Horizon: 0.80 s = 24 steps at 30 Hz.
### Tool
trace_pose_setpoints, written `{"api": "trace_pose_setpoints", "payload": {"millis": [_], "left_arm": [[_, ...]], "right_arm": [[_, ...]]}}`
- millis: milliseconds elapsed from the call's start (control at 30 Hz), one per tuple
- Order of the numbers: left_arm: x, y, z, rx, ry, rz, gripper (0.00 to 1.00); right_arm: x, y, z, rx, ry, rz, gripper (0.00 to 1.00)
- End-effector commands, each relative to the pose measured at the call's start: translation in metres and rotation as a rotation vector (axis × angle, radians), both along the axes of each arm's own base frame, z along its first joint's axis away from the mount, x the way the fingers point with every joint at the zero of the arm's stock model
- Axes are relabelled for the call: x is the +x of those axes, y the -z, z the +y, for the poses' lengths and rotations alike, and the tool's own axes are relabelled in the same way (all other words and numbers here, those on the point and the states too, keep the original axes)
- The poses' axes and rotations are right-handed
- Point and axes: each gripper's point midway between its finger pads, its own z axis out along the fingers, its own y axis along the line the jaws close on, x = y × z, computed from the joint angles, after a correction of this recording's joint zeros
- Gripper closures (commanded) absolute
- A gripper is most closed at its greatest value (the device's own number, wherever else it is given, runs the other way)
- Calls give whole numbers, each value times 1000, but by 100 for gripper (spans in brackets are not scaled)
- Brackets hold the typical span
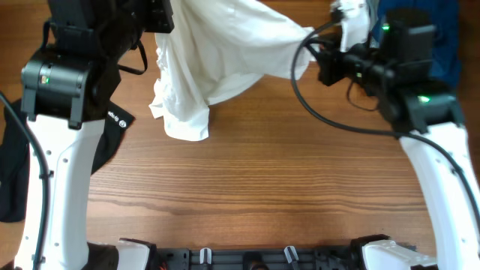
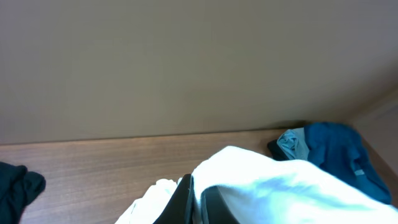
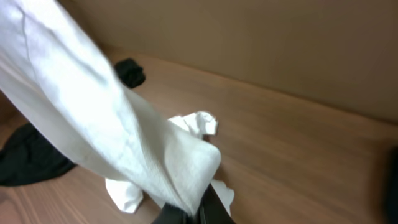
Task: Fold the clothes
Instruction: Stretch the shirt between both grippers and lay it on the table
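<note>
Holding up a white T-shirt point(image 1: 217, 52) over the far part of the table point(image 1: 262, 187), stretched between the two grippers, with the loose lower part hanging down in folds and, as it looks from the right wrist view, resting with its end on the wood. Pinched on one side by the left gripper point(image 2: 196, 205), with fingers pressed together on a fold of the cloth, and on the other side by the right gripper point(image 3: 194, 213), with fingers also closed tight on a bunched edge. No print to be seen on the side that shows.

Seems to be the step of lifting and spreading the shirt, with no fold made yet. For the next move, probably need to draw the grippers apart to take out the creases, then lay the shirt flat on the wood nearer to the base.

Lying beside the left arm, a limp black garment point(image 1: 112, 124) with a small white logo, apart from the shirt. At the far right corner, a blue cloth point(image 1: 450, 45), not touched.
</note>
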Motion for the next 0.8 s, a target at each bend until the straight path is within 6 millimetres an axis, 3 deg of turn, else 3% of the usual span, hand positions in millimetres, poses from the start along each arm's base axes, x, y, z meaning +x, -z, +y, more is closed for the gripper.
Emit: {"api": "trace_pose_setpoints", "payload": {"millis": [0,100,300,433,600,700,767], "left_arm": [[-46,-53,12,-10,-2,-140,96],[-82,-78,11,-28,23,-206,96],[-124,-87,21,-32,27,-222,96],[-157,-115,29,-55,26,-326,96],[-199,-138,40,-79,25,-424,96],[-207,-142,43,-49,25,-451,96],[-198,-137,51,-22,-26,-433,96]], "right_arm": [[-18,-63,-26,-53,67,-145,96],[-38,-88,-35,-50,88,-178,96],[-81,-107,-57,-90,183,-207,96],[-124,-158,-92,-124,359,-350,96],[-176,-208,-111,-96,448,-517,96],[-180,-215,-117,-102,483,-539,96],[-169,-211,-116,-114,478,-518,96]]}}
